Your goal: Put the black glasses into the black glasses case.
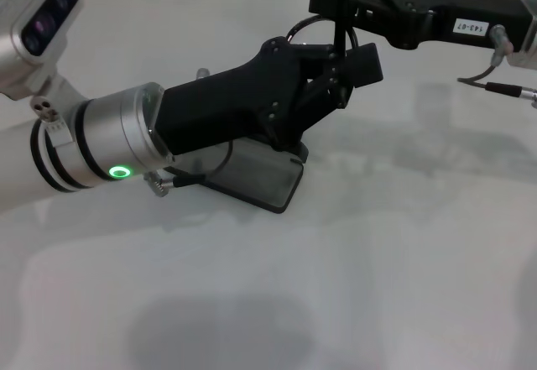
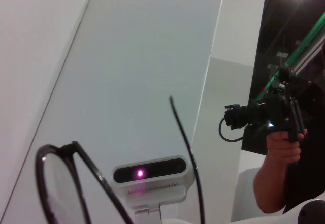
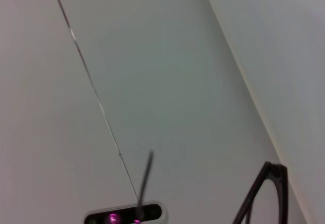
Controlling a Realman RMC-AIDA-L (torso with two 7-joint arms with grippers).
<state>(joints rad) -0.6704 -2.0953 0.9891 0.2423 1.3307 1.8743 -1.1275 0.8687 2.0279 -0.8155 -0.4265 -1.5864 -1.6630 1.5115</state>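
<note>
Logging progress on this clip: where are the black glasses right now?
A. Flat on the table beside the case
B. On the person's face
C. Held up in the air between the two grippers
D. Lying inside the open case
C: both wrist views show the black glasses raised against the wall, and the head view shows the left gripper and right gripper meeting above the open black glasses case.

White label on right arm (upside down), roughly "143-07"

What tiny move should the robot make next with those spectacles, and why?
Probably lower the thin black-framed glasses gently. They appear to be up in the air between the left gripper and the right gripper. The matte black clamshell case lies open on the table under the left gripper, grey lining showing.
</note>
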